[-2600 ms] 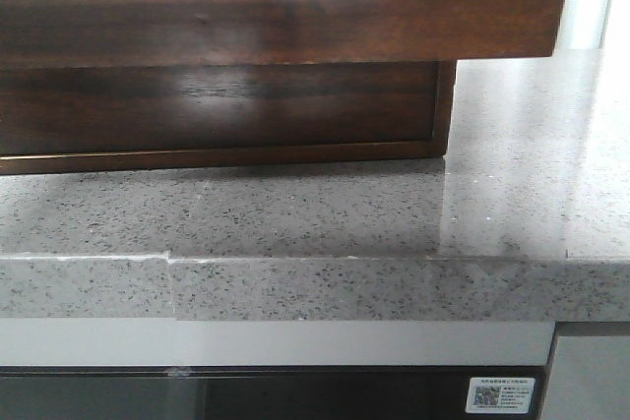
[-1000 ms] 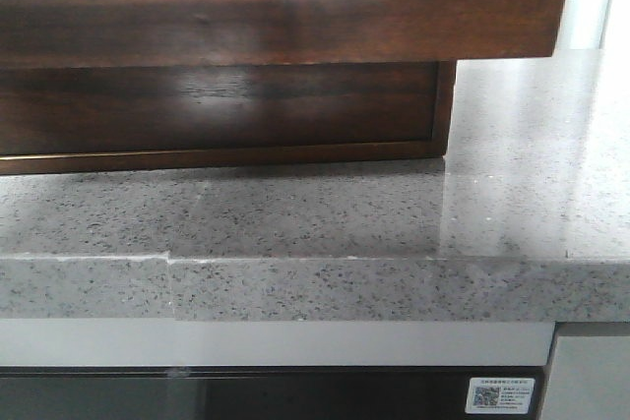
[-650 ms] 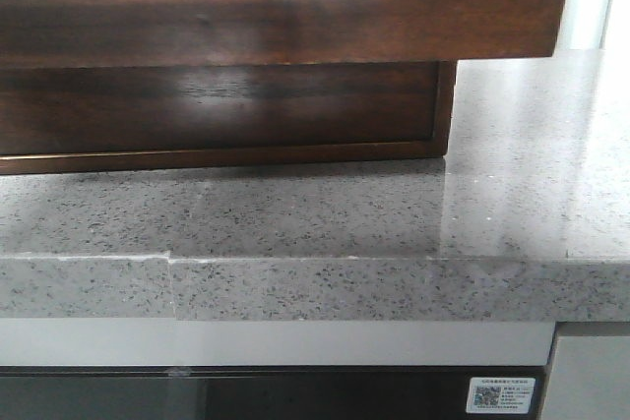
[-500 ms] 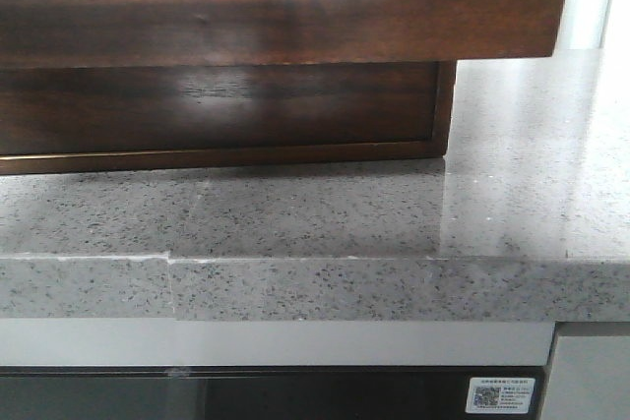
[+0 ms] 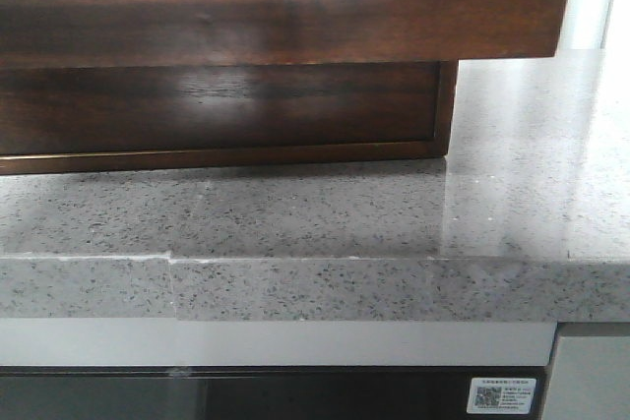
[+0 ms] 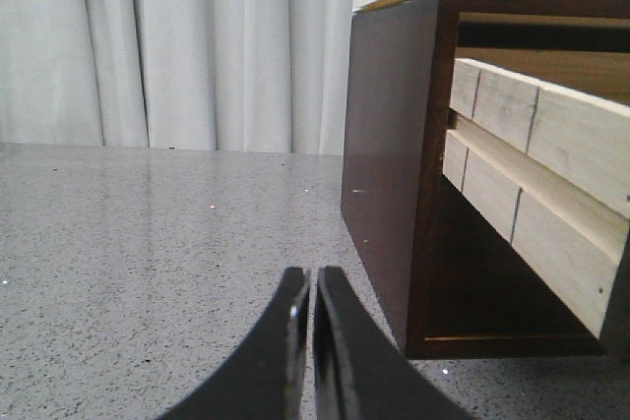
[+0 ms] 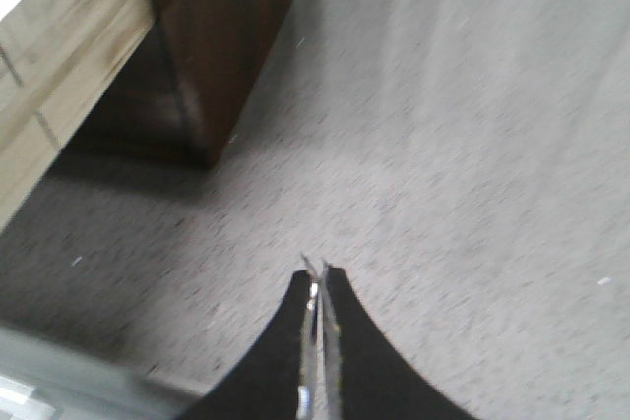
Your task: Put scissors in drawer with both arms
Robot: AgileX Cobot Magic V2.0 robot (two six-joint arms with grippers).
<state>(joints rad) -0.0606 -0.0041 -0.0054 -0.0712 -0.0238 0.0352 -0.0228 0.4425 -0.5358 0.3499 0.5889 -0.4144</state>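
The drawer (image 5: pixel 295 27) fills the top of the front view: a dark brown glossy front with a wide scoop cut-out and a pale inside, pulled out over the cabinet below. Its pale wooden side (image 6: pixel 551 145) shows in the left wrist view. My left gripper (image 6: pixel 312 272) is shut and empty, low over the counter beside the cabinet's outer wall (image 6: pixel 394 145). My right gripper (image 7: pixel 317 270) is shut over the counter, off the cabinet's other corner (image 7: pixel 221 36). Thin silvery strips line its fingers; I cannot tell what they are. The scissors are out of view.
The cabinet stands on a grey speckled stone countertop (image 5: pixel 295 213). Its front edge (image 5: pixel 295 287) is close to the camera, with a dark appliance front below. White curtains (image 6: pixel 197 46) hang behind the counter. The right wrist view is blurred.
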